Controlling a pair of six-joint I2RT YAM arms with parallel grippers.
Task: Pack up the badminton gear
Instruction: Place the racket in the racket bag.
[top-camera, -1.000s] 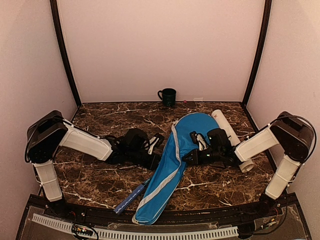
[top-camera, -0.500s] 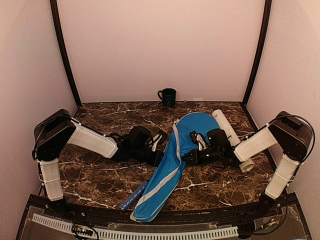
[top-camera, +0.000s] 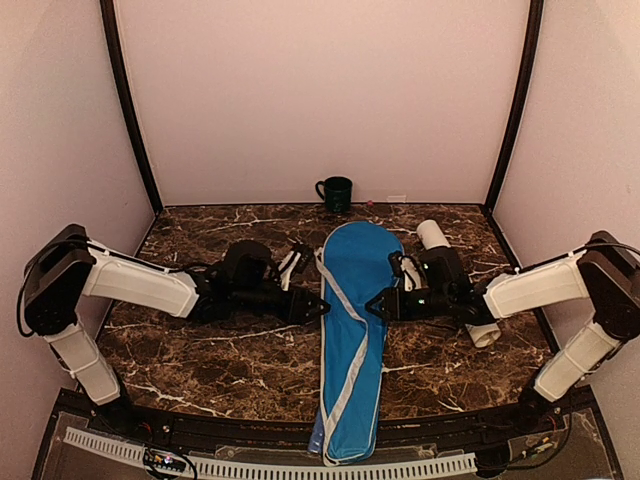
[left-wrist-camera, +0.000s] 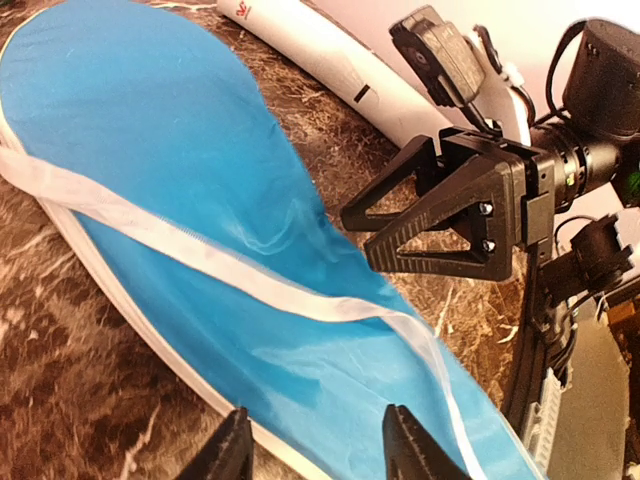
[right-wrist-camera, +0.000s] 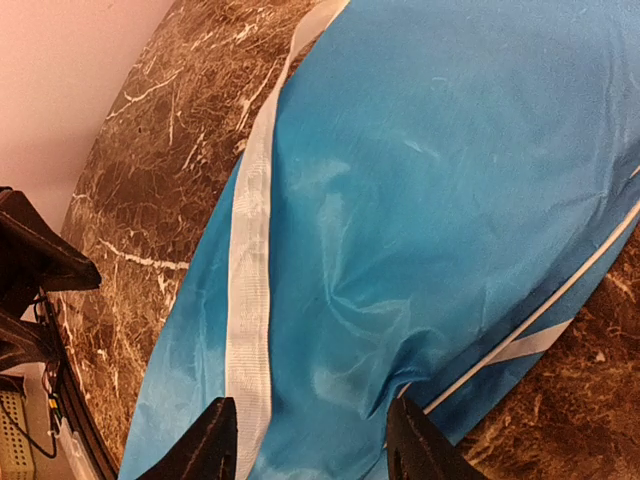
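Note:
The blue racket-shaped cover (top-camera: 352, 330) lies flat on the marble, its wide end toward the back wall and its narrow end at the near edge. A white zip band (right-wrist-camera: 250, 270) runs along it. My left gripper (top-camera: 318, 308) points at its left edge, and my right gripper (top-camera: 373, 306) at its right edge. In the left wrist view the left gripper (left-wrist-camera: 318, 415) stands open over the cover (left-wrist-camera: 200, 200) with nothing pinched. The right gripper (right-wrist-camera: 310, 400) is open too, above the wrinkled cloth (right-wrist-camera: 430, 180). The white tube (top-camera: 434, 235) lies behind the right arm, partly hidden.
A dark green mug (top-camera: 335, 192) stands at the back wall. Pink walls and black posts close in the table on three sides. A white slotted rail (top-camera: 270, 465) runs along the near edge, where the cover's narrow end overhangs. The right gripper's black fingers (left-wrist-camera: 440, 215) face the left wrist camera.
Both grippers have opened and let go of the cover. The cover has swung from a slant to straight front-to-back, and its wide end now lies flat. Both arms have lifted higher above the table.

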